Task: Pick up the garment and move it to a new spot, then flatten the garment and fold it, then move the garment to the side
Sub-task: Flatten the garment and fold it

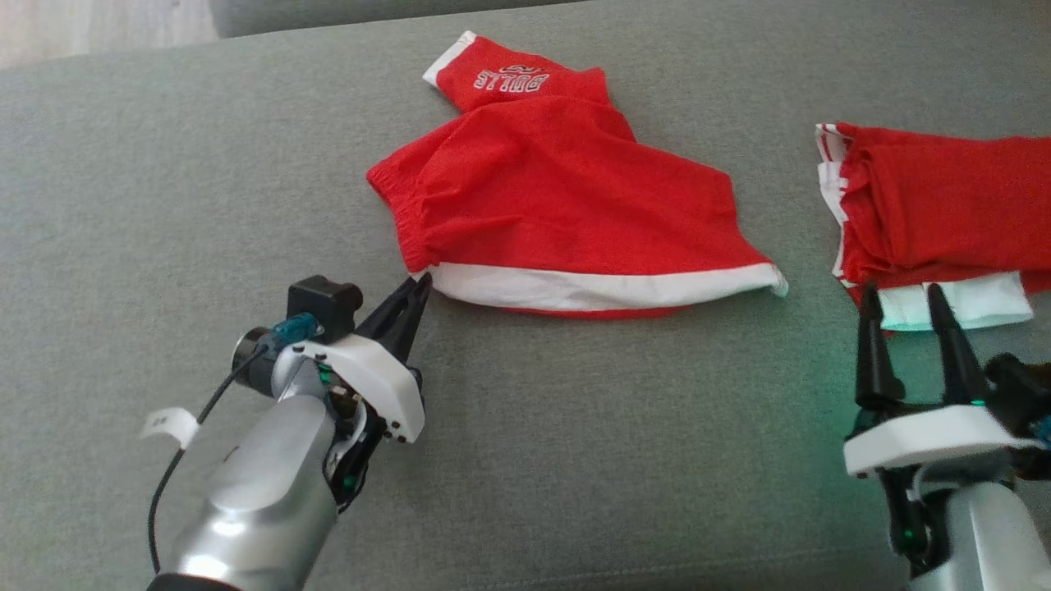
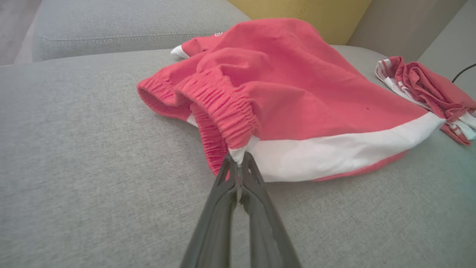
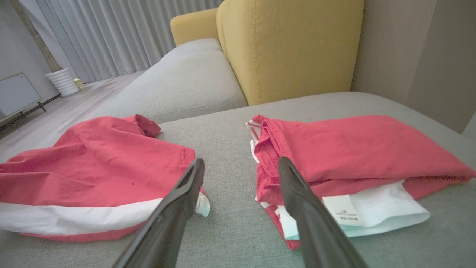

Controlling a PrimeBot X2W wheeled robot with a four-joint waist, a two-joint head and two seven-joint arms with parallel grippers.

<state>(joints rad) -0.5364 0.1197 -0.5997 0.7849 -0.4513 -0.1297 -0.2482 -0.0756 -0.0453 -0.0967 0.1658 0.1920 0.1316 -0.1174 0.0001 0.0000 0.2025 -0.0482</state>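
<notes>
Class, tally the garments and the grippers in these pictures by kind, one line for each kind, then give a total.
Red garments: 2 (shorts; folded garment)
Grippers: 2 (left gripper, jaws shut on the shorts' waistband corner; right gripper, jaws open)
Total: 4

The red basketball shorts lie rumpled and partly spread on the grey sofa cushion, just ahead of the left pincer. Its tips are pressed together on the corner where the gathered elastic waistband meets a broad white band. That band runs along the near edge toward the right pincer and ends apart from it. 1 white-hemmed leg lettered "BULLS" lies farthest from both.
</notes>
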